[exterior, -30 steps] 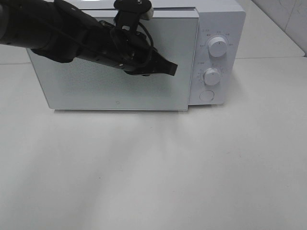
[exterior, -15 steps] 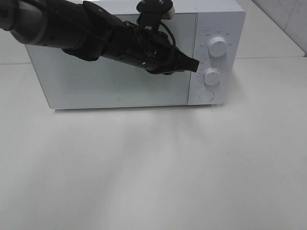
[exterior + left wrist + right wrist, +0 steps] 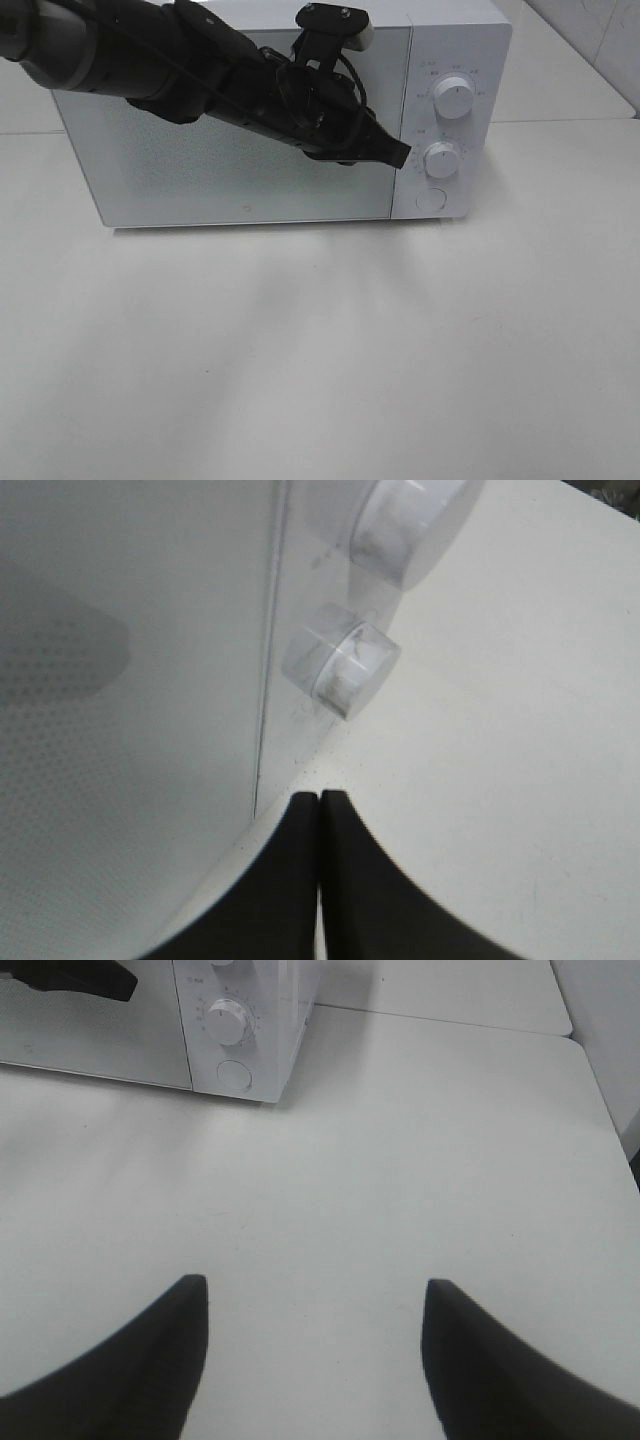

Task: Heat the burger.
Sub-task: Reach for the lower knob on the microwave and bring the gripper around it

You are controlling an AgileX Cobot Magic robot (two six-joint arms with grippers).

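A boxy white microwave oven (image 3: pixel 450 40) with a closed, finely dotted grey glass door (image 3: pixel 200 180) stands on a smooth, matte off-white bench (image 3: pixel 320 350). The burger is out of sight in every view. The black left end effector (image 3: pixel 400 155), its fingers pressed together on nothing, points its tip just beside the lower round white dial (image 3: pixel 441 159). The right end effector (image 3: pixel 315 1295) hovers spread wide over the bench, holding nothing

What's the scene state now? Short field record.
microwave: door shut
left gripper: shut, tips just short of lower knob, not touching
right gripper: open, over the table, holding nothing
burger: not visible in any view
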